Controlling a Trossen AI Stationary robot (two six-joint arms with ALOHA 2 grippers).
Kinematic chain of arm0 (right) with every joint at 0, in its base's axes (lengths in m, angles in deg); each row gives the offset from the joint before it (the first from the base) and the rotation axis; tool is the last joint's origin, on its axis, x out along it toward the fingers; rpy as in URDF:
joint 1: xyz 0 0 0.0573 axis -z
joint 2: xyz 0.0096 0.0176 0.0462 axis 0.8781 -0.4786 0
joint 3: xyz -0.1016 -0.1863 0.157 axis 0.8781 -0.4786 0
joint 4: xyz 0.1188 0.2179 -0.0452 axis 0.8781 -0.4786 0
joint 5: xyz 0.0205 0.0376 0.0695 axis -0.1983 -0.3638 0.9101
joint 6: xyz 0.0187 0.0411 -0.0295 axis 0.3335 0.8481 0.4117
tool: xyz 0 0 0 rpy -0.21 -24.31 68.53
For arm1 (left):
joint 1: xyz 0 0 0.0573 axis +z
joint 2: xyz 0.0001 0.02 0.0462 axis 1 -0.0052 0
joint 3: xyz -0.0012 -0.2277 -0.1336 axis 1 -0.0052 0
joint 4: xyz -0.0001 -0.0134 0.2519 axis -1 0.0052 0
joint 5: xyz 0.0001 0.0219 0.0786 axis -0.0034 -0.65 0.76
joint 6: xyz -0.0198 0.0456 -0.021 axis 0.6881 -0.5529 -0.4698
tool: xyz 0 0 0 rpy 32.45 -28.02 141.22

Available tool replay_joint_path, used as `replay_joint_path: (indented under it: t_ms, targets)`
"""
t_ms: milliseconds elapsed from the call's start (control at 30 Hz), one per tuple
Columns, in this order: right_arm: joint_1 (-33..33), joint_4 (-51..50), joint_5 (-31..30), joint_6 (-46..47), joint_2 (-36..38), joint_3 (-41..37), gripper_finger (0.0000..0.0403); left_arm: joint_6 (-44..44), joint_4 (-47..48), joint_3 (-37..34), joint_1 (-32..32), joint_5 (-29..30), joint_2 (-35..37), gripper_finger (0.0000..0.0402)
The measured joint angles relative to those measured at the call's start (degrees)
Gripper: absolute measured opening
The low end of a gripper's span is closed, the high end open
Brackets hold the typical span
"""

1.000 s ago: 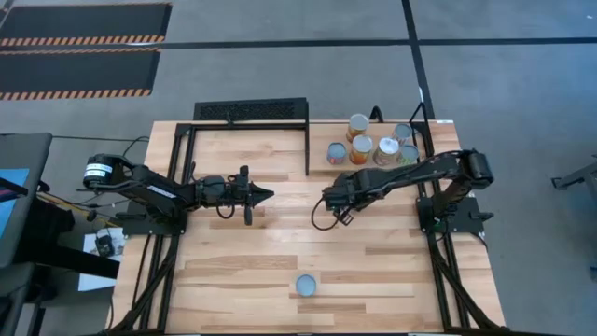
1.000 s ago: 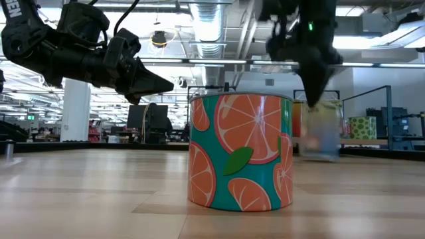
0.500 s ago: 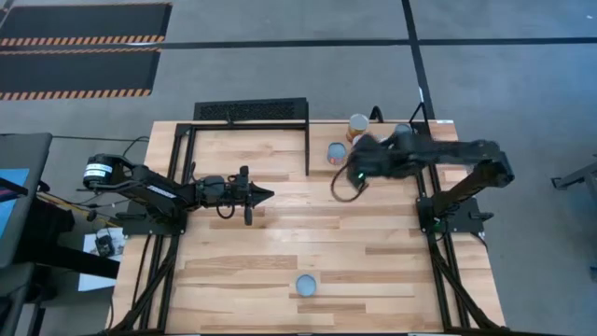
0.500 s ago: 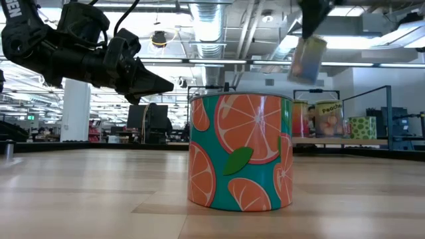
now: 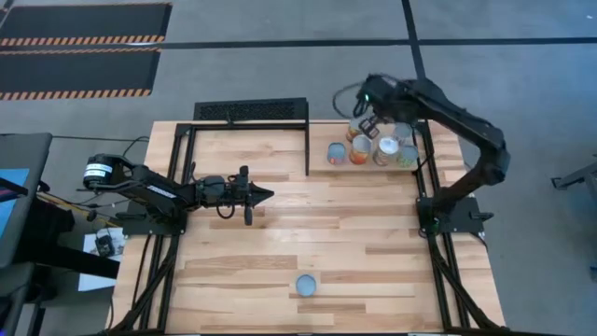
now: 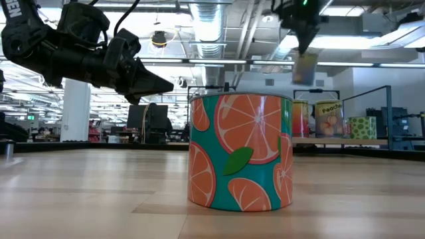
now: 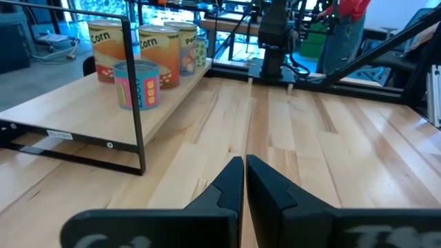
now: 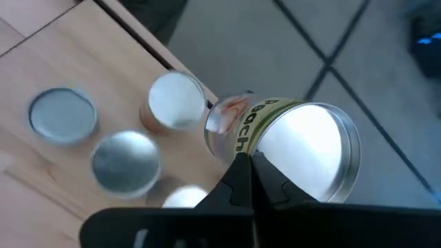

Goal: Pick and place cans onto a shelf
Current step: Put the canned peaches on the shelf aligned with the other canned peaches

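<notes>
Aloft, right hand clamped on peach can above shelved cans.

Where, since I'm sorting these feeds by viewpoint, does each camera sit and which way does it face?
High view: above the table, looking straight down; shows both arms, left claw and right claw.
Low view: at tabletop height, looking level past the orange can; both arms show above.
Left wrist view: on the left arm, facing the grouped cans; its shut fingers show.
Right wrist view: on the right arm, looking down; its claw grips the peach can.
Shared: high and low views both show the orange can.
</notes>
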Motion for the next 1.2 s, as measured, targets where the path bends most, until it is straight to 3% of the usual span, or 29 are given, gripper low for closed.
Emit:
replay_joint_path:
  t_ms: [133, 300, 700, 933, 1200]
  targets:
    - [7.0, 3.5, 6.9, -7.6, -3.5, 0.0, 0.0004, 0.0, 0.2, 0.0, 0.0, 0.3, 0.0, 0.0006]
    - [11.6, 0.8, 8.9, -7.7, -7.2, -0.4, 0.0004, -0.3, 0.4, 0.0, 0.0, 0.3, 0.0, 0.0006]
    - [14.2, 9.8, 14.5, -6.5, -2.6, -15.4, 0.0003, -0.9, 1.4, 0.0, 0.0, 0.3, 0.0, 0.0006]
    - [16.7, 18.0, 18.2, -8.9, -2.5, -19.5, 0.0002, -0.9, 1.2, 0.1, 0.0, 0.4, 0.0, 0.0006]
    - [17.8, 18.6, 20.1, -8.8, -2.5, -21.5, 0.0003, -0.9, 1.1, 0.1, 0.0, 0.4, 0.0, 0.0006]
